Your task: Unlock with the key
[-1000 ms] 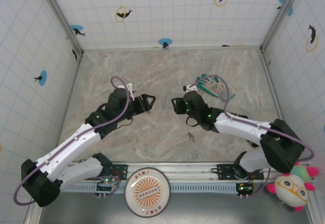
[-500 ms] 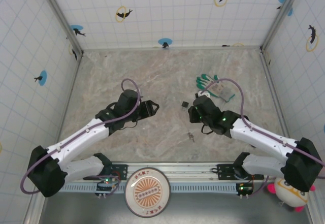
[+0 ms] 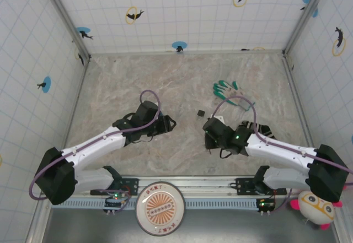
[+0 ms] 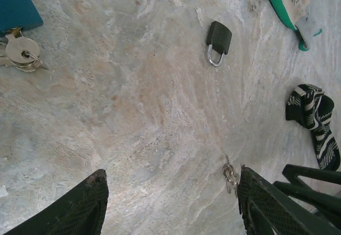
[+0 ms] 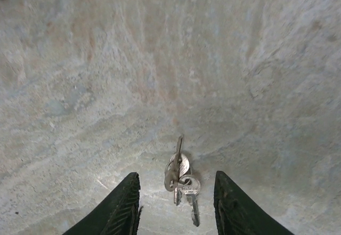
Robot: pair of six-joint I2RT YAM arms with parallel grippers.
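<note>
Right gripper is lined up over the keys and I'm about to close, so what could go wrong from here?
1. The key bunch lies flat on the table between the right gripper's open fingers. They may skid over it, or pinch the ring or several keys at once, leaving no single blade usable.
2. The padlock lies loose, and the left gripper is open and apart from it. Unheld, the lock would likely slide when a key pushes in.

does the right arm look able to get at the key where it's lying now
Probably yes: the key, on its ring, lies flat on the bare table between the open fingers of the right gripper, with nothing covering it. Lying flat may make pinching fiddly.
</note>
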